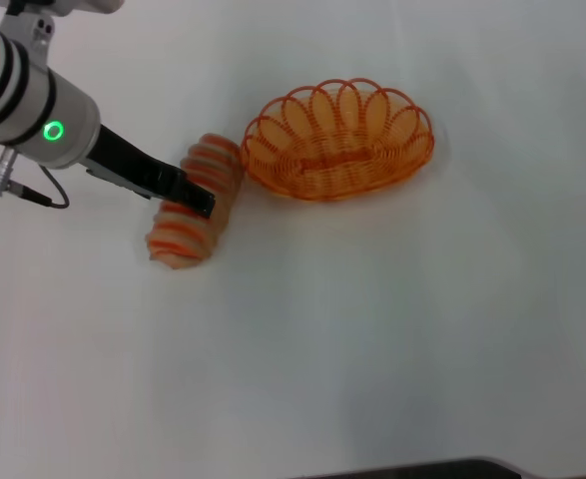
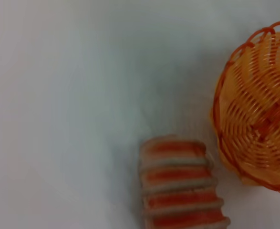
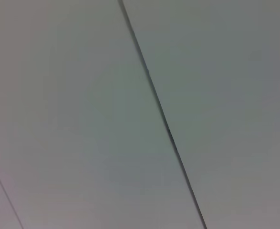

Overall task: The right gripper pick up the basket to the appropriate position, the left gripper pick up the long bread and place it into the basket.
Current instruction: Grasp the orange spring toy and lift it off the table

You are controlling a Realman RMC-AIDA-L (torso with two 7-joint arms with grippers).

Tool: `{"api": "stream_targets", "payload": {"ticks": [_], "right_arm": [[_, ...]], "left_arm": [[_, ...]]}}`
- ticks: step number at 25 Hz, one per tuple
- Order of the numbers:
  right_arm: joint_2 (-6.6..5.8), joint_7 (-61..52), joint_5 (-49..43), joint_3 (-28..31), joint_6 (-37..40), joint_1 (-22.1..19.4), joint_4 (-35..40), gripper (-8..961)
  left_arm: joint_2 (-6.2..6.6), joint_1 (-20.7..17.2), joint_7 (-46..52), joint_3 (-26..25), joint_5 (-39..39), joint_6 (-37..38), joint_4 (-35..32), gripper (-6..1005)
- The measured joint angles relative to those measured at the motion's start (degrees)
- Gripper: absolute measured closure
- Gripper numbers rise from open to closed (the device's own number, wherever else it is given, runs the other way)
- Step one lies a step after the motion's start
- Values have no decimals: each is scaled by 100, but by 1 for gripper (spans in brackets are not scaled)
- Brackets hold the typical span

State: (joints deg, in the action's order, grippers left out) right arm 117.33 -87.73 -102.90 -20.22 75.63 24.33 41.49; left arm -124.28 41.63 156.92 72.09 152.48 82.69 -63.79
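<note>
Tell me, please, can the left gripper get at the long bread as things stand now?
Probably yes. The left gripper is already over the middle of the long bread, with nothing between them. The basket stands beside the bread's far end, apart from the gripper, so it should not hinder.

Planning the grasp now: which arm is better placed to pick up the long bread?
Left. The left gripper is already over the long bread, beside the basket. The right gripper shows in no view; its wrist camera sees only blank surface.

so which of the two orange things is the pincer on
The long bread: the left pincer lies across its striped middle. The basket sits apart, untouched.
</note>
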Motion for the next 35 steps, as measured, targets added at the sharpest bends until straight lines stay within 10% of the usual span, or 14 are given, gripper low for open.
{"api": "stream_targets", "payload": {"ticks": [35], "right_arm": [[-9,-68,-48,-131,-59,46,-17,17]], "left_arm": [[31,106,30,588,62,-600,663,231]]}}
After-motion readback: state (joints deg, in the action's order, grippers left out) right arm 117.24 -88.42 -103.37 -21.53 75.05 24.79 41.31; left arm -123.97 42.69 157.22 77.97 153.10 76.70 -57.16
